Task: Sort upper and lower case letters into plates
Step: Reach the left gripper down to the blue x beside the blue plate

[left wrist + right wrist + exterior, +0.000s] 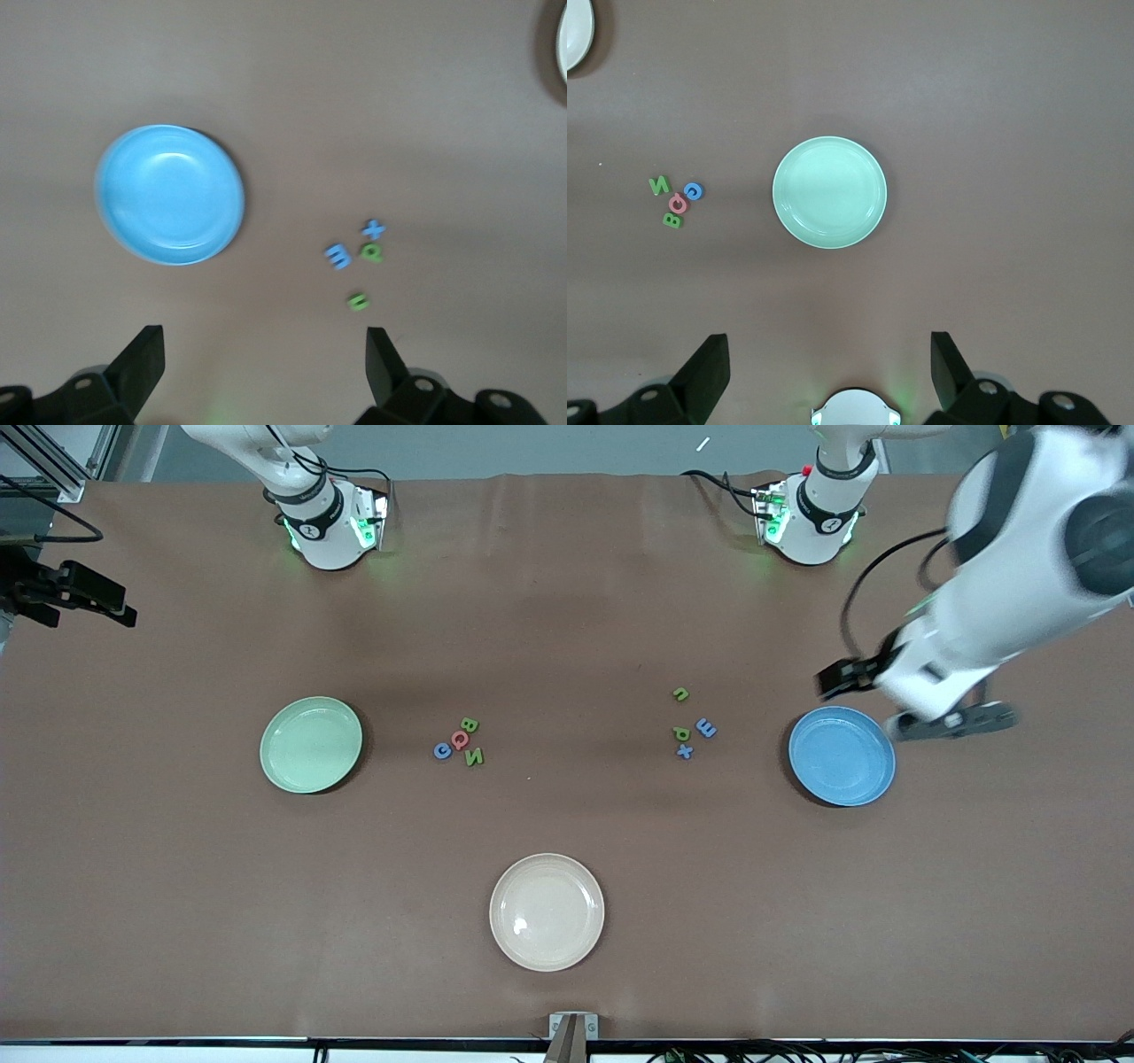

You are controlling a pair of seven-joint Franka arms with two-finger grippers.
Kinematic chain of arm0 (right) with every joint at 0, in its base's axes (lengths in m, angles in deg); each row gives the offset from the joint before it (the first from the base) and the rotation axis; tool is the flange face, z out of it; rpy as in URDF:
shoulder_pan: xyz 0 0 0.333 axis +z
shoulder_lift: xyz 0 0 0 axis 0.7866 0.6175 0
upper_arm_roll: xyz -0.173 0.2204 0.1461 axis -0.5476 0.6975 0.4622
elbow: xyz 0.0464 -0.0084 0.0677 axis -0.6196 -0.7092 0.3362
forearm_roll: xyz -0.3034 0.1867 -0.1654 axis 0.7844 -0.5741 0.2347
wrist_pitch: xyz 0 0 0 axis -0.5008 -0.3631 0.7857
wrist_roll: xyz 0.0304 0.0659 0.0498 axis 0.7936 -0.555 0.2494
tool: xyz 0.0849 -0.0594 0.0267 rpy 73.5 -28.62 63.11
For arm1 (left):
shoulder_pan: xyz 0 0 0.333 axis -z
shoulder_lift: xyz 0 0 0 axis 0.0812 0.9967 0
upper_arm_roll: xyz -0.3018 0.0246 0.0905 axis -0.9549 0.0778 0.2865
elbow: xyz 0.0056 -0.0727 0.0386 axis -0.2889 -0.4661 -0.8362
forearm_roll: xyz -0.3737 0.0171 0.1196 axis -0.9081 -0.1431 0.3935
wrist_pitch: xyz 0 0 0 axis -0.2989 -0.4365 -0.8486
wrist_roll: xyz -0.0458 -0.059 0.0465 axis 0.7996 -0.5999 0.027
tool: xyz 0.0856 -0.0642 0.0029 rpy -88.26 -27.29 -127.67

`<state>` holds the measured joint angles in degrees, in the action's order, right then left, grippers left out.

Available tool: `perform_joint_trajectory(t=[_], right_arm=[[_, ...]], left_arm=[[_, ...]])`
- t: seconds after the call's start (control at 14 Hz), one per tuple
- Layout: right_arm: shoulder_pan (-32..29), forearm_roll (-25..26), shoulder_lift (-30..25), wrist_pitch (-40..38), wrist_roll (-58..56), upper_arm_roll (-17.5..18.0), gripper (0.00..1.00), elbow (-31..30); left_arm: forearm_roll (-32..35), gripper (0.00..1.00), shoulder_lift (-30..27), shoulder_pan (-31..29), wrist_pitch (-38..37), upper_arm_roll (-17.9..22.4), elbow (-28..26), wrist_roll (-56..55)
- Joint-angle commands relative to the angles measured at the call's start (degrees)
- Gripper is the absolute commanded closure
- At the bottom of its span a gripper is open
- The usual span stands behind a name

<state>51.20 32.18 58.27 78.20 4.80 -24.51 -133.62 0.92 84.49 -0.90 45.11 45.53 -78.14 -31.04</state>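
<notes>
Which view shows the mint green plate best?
The right wrist view: the mint green plate sits centred and unobstructed, seen from straight above, with nothing in it. The front view shows it whole but smaller, toward the right arm's end of the table. The left wrist view does not show it.

brown table (567, 602). mint green plate (311, 745) toward the right arm's end, blue plate (842, 755) toward the left arm's end, cream plate (547, 911) nearest the camera, between them. four capital letters (461, 741) clustered beside the green plate; four small letters (689, 724) near the blue one. left gripper (952, 722) hangs over the table just beside the blue plate's rim, holding nothing.
</notes>
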Motion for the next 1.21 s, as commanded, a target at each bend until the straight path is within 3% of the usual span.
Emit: perform_joint_trajectory(t=[0.0,0.43,0.79,1.14], right_arm=[[0.7,-0.1,-2.6,1.3,0.8,-0.4,0.00,-2.7],[0.8,-0.1,-2.5,3.6,0.4,-0.5,0.00,-2.7],[0.6,0.0,-2.1,2.9,0.7,-0.5,0.00,-2.0],[0.4,0.5,1.8,4.6,0.3,-0.5,0.00,-0.4]], left_arm=[[0.2,0.00,3.0,2.3,6.5,-0.6,-2.8,-4.1],[3.3,0.00,12.1,8.5,20.6,-0.6,-6.2,-7.4],[8.2,0.00,13.5,10.2,36.0,-0.7,-16.8,-11.8],[9.3,0.00,17.2,11.4,44.3,-0.6,-20.8,-12.1]])
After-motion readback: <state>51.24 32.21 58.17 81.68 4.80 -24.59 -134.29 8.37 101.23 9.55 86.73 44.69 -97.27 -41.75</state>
